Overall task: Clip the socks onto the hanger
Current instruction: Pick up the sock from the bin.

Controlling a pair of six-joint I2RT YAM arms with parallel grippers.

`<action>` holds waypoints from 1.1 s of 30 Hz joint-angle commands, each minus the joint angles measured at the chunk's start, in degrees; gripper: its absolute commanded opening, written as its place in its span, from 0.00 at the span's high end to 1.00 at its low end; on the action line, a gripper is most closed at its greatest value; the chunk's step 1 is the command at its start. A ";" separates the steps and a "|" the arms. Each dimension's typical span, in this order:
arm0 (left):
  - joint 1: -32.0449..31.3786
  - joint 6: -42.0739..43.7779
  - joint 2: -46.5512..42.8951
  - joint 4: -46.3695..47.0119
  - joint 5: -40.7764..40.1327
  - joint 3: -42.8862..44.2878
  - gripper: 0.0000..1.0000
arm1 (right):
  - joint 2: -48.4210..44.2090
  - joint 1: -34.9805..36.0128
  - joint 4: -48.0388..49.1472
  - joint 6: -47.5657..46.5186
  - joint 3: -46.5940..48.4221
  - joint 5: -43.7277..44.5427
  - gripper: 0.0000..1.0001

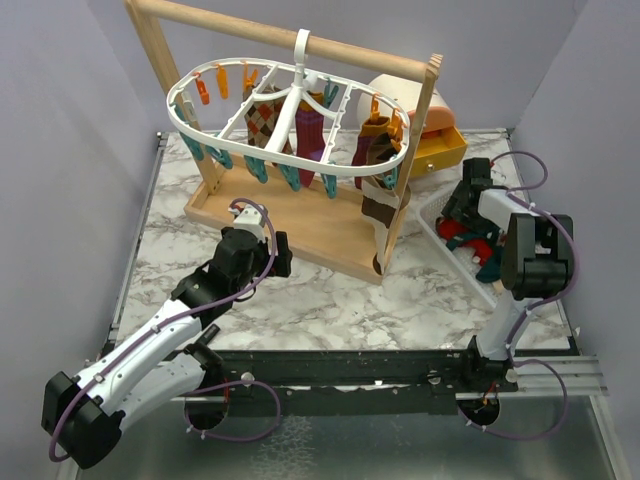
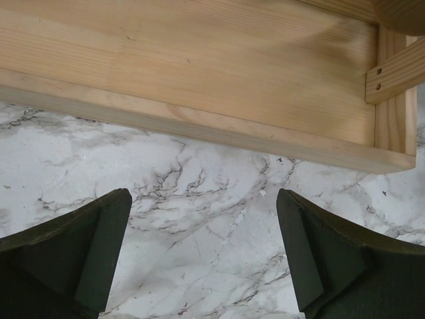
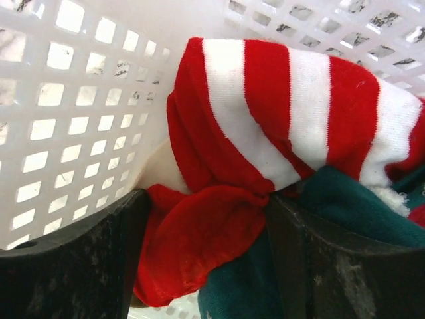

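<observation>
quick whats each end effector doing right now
left end effector: open, empty
right end effector: straddling the striped sock, cannot tell if gripping

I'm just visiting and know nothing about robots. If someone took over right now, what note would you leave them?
Left gripper: open, empty, over the table beside the wooden rack.
Right gripper: open, in the basket, jaws either side of the red end of the striped sock; apparently not clamped.
Done: argyle sock, maroon sock and others hang clipped on the hanger.
To do: striped sock and teal sock in the basket need clipping.
</observation>
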 commanded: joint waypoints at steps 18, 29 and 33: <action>-0.27 0.39 -1.60 0.67 0.88 0.03 0.01 | -20.05 -1.36 -3.38 10.09 -3.30 -4.77 1.00; -1.21 0.07 -3.61 0.15 1.17 0.14 0.01 | -33.96 -1.81 -2.68 15.53 -4.69 -10.59 1.00; -1.48 0.03 -4.12 0.19 1.36 0.10 0.01 | -43.37 -3.70 11.11 15.56 -17.35 -14.64 1.00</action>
